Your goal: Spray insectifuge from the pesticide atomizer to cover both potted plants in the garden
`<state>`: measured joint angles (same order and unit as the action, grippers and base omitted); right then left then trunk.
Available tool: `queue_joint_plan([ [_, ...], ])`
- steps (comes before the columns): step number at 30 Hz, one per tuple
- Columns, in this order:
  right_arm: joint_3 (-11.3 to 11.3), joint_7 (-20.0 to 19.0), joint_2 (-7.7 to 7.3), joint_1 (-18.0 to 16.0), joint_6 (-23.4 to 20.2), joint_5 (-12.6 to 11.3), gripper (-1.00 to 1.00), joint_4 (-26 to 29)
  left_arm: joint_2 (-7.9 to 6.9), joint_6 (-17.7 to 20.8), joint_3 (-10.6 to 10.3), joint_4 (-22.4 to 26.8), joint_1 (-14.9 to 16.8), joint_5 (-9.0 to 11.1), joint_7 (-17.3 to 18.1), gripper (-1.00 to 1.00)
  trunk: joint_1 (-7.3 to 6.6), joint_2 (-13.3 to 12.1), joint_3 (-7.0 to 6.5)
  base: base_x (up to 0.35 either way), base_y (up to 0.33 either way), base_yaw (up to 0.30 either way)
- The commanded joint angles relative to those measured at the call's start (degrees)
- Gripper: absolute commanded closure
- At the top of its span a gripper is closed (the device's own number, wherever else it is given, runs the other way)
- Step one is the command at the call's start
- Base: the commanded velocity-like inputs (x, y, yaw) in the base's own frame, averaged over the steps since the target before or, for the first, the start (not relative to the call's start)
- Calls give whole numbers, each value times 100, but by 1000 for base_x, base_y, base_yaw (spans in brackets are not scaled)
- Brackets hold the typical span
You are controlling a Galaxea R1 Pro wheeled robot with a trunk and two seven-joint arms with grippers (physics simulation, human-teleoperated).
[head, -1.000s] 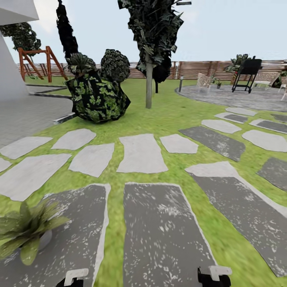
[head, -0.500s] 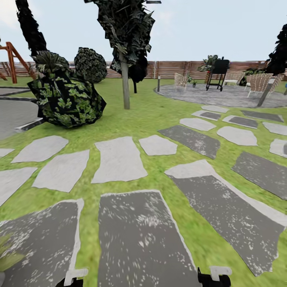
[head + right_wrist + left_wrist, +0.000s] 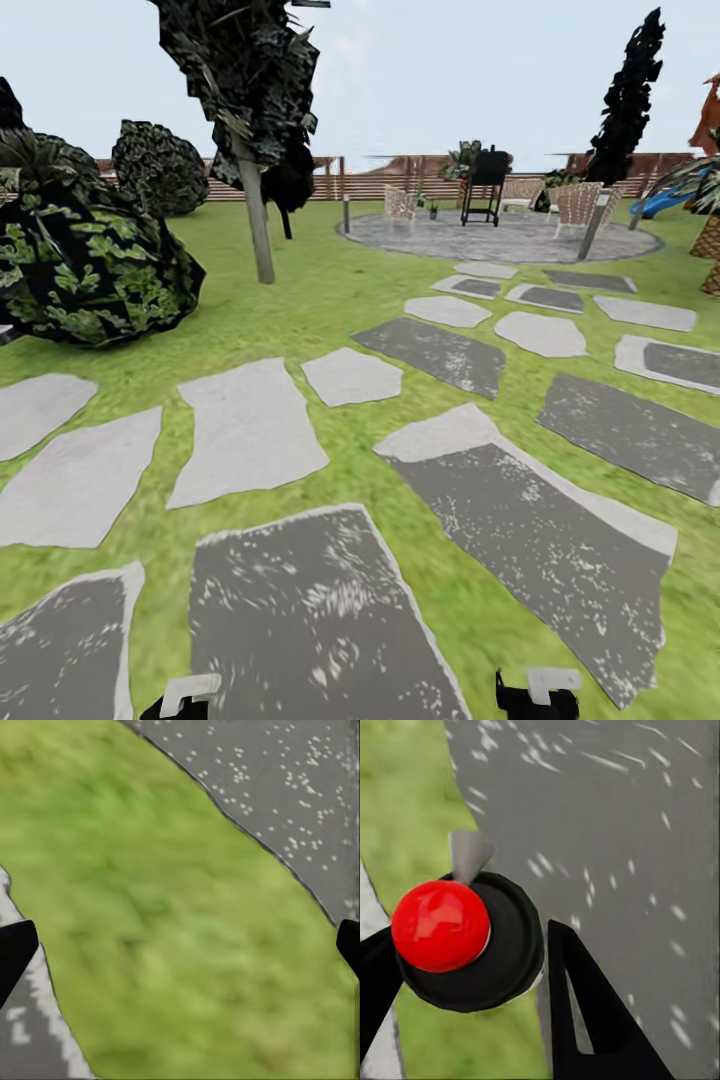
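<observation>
- Left wrist view: the left gripper (image 3: 472,967) is seen pinching the pesticide atomizer (image 3: 472,941), a round dark body with a glossy red top, held between the two dark fingers (image 3: 592,1020) above a speckled grey slab and a strip of grass.
- Right wrist view: the right gripper (image 3: 180,945) is seen spread wide, with only its two dark fingertips (image 3: 15,952) at the picture's edges and nothing between them; lawn and slab edges lie beneath.
- Head view: both arms' ends are glimpsed low at the frame's bottom edge, over the stepping slabs (image 3: 310,620) of the garden lawn (image 3: 330,300).
- Further out, a leafy dark bush (image 3: 85,260) is seen at the left, a thin-trunked tree (image 3: 255,150) behind it, and a round gravel patio (image 3: 500,238) with chairs and a black grill (image 3: 487,180) before the wooden fence (image 3: 370,185).
- The pick-up step is judged done; carrying the bottle to the plants is judged to be the step in hand.
- A potted plant must next be brought into sight and the nozzle aimed at its leaves before spraying.
</observation>
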<state>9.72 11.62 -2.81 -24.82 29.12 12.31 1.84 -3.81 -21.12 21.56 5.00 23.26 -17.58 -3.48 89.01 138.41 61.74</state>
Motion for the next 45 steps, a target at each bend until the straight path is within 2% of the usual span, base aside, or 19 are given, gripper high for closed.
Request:
queue_joint_plan([
  [1, 38, 24, 3, -5, 15, 61, -100, -9, -2, -23, 23, -8, 3, -61, -30, 100, 2, 2, 5, 337, 0, -300],
  [20, 38, 25, 1, -5, 15, 61, -100, -9, -6, -23, 15, 1, -67, -79, -31, 100, 2, 2, 5, 337, 0, -283],
  [45, 38, 30, -16, -5, 15, 70, -100, -9, -1, -25, 15, 1, -80, -79, -30, 100, 2, 2, 5, 325, -75, -4],
])
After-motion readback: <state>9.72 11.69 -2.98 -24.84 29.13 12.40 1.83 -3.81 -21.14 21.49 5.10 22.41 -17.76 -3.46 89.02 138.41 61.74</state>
